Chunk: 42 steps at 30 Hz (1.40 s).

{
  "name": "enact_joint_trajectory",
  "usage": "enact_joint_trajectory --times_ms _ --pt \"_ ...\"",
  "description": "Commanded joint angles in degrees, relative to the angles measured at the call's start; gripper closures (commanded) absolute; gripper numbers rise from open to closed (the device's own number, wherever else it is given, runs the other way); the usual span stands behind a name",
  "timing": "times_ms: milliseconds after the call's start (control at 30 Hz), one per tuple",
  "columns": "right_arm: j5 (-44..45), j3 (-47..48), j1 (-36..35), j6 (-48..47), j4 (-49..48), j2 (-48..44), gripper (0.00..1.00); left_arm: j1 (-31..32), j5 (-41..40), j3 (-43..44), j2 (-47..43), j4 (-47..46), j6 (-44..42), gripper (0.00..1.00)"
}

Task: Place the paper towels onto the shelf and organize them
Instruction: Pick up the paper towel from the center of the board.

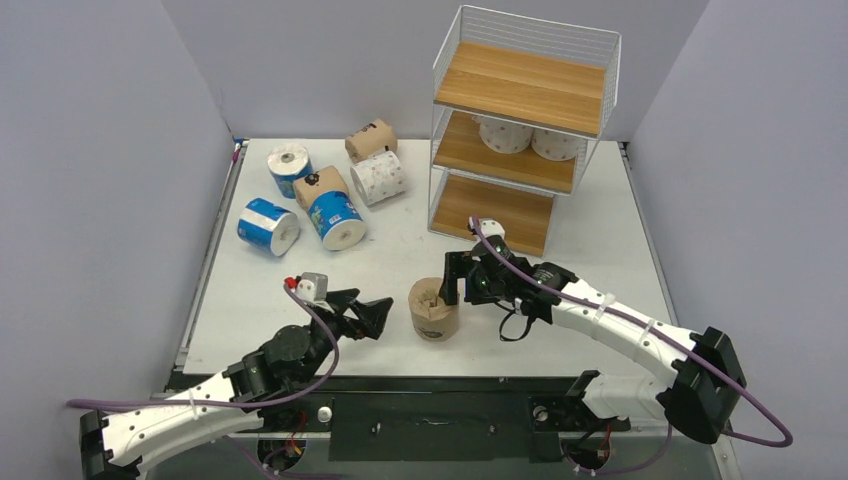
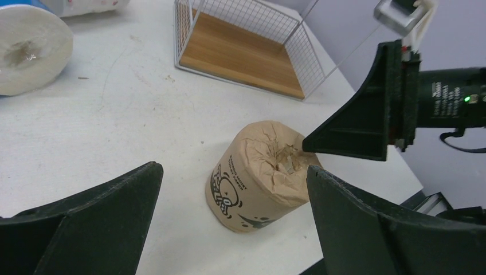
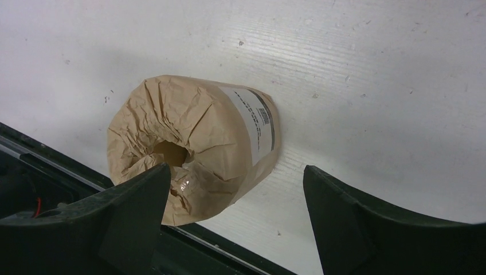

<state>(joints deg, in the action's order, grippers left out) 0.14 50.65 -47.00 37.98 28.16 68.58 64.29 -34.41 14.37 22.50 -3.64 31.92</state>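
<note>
Since the short brown paper-wrapped roll [image 1: 434, 310] stands on end between the two grippers, I judge it light and soft. Its crinkled wrap would dent under a hard squeeze and may slip a little, so the sound hold is across the round side wall at mid-height, not on the puckered top. The right gripper [image 1: 463, 285] hangs over it, pitched downward at the end of a long, outstretched arm, jaws wide and holding nothing. In its wrist view the roll sits between the fingers, close against one and well short of the other; whether the near finger touches the wrap I cannot tell. The left gripper [image 1: 380, 317] is raised and level, the roll just ahead of its tips, jaws spread wide and empty. The tall white wire shelf with wooden boards [image 1: 525, 85] stands beyond the right gripper.
</note>
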Motion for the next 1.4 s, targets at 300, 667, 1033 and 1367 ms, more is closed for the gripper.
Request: enact_joint_trajectory --times_ms 300,667,1033,1367 --pt "-0.7 4.3 -0.7 0.0 -2.1 7.6 0.27 -0.2 -2.1 -1.1 -0.9 -5.3 -0.1 0.04" --pt "-1.3 4.8 -1.5 0.2 -2.8 10.9 0.35 -0.2 -1.7 -1.2 -0.5 -5.3 0.3 0.04" --pt "-0.5 5.3 -2.8 0.1 -2.1 11.8 0.46 -0.3 -0.9 -1.0 -0.1 -4.7 1.0 0.04" --pt "3.5 6.4 -2.6 0.0 2.1 6.0 0.67 -0.2 -0.5 0.0 2.8 -8.4 -0.9 0.04"
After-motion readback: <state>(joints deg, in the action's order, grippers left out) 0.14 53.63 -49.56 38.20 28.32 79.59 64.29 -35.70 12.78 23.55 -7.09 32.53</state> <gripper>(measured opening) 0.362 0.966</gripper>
